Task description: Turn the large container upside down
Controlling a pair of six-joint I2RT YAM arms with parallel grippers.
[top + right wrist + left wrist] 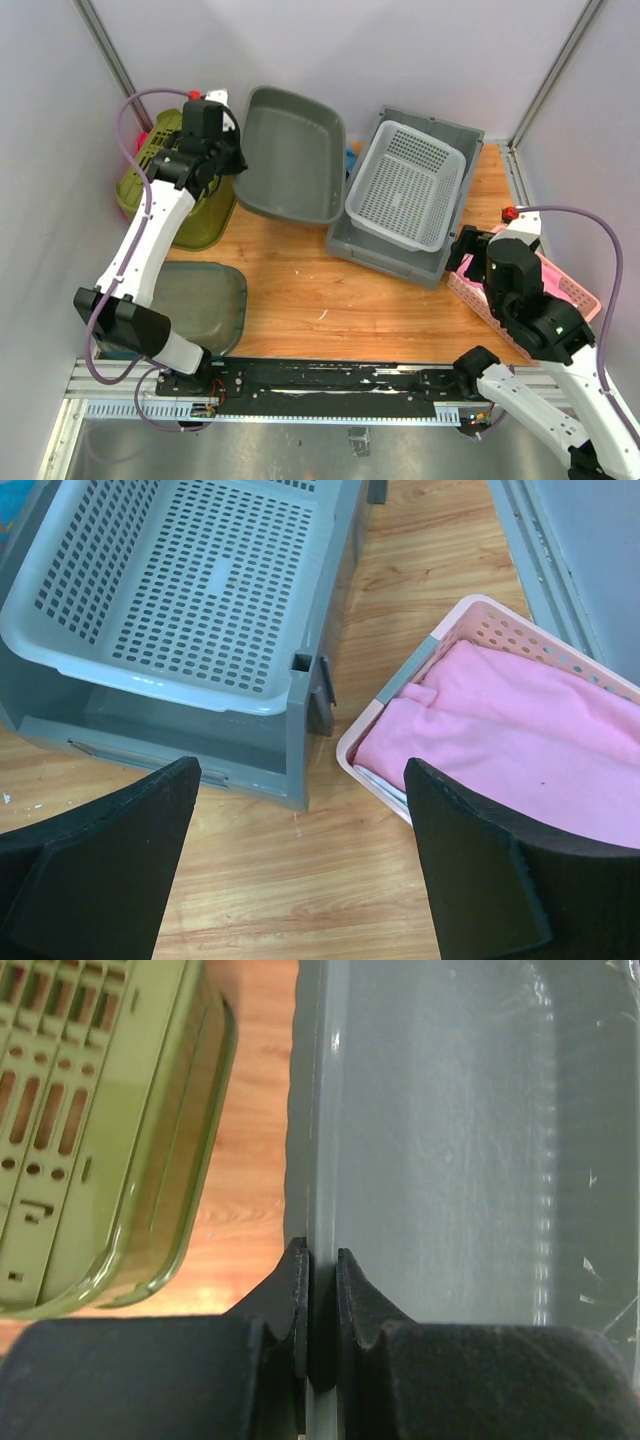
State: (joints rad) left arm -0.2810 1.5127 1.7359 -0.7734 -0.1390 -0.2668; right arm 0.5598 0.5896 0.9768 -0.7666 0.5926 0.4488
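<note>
Clutter crowds the table (300, 275), and that is the main hazard for the flip. The tub (295, 150), the task's container, is held up in the air at the back between the green basket (200, 225) and the grey crate (385, 255). It is open side up and seems tipped toward the front. Only a thin strip of its left rim is held, so the tub could slip out or swing as it rolls over. The green basket lies just beside that rim and could be knocked, as could the crate with the white basket (408, 185) resting in it. The wall behind leaves little room. The left arm reaches from its base at the near edge up to the back-left, wrist bent over the rim. The left gripper (322, 1260) is pressed together on that rim, one finger inside the tub and one outside. The right arm is folded at the right side. The right gripper (300, 780) is spread wide and empty, hanging between the crate's corner and the pink basket (470, 295).
</note>
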